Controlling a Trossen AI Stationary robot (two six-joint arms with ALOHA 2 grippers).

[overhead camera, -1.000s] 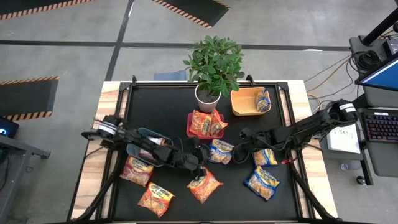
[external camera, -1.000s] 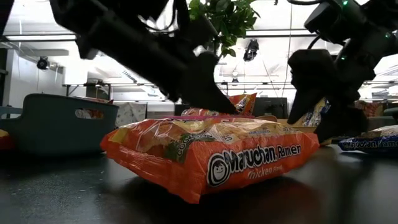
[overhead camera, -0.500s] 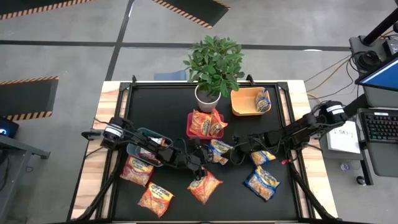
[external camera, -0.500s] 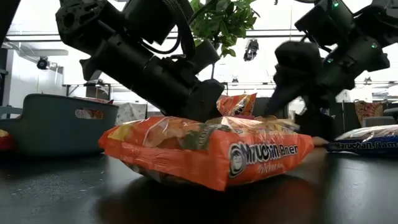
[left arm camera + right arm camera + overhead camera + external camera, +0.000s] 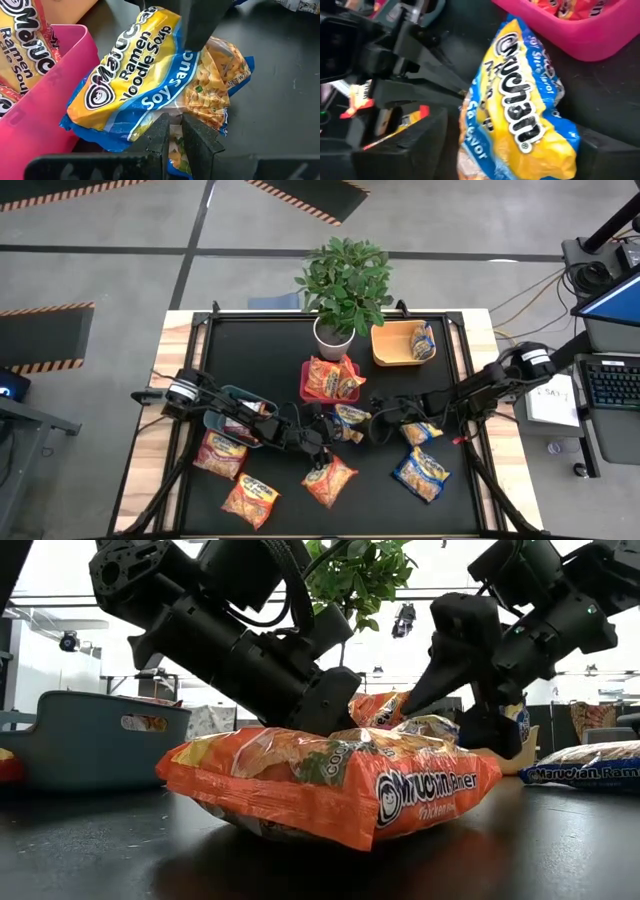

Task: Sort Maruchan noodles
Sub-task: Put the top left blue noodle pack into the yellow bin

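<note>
Both arms meet mid-table at the blue-and-yellow soy sauce ramen packet (image 5: 160,85) just beside the pink bin (image 5: 35,110): the left gripper (image 5: 172,131) pinches its edge, seemingly steadying it, while the right gripper (image 5: 512,150) straddles it, fingers spread.

The right pincer (image 5: 372,426) has slid toward nine o'clock across the table, coming in over the crinkly blue-and-yellow plastic ramen packet (image 5: 350,420) it earlier stood just beside; its fingers now straddle the packet, narrowing on it. The packet has been nudged toward nine o'clock and now lies against the pink plastic bin (image 5: 35,100). The left pincer (image 5: 322,432), fingers nearly together, has swung in to the packet's nine o'clock edge. In the low view the orange crinkly plastic ramen packet (image 5: 330,790) has shifted slightly.
</note>
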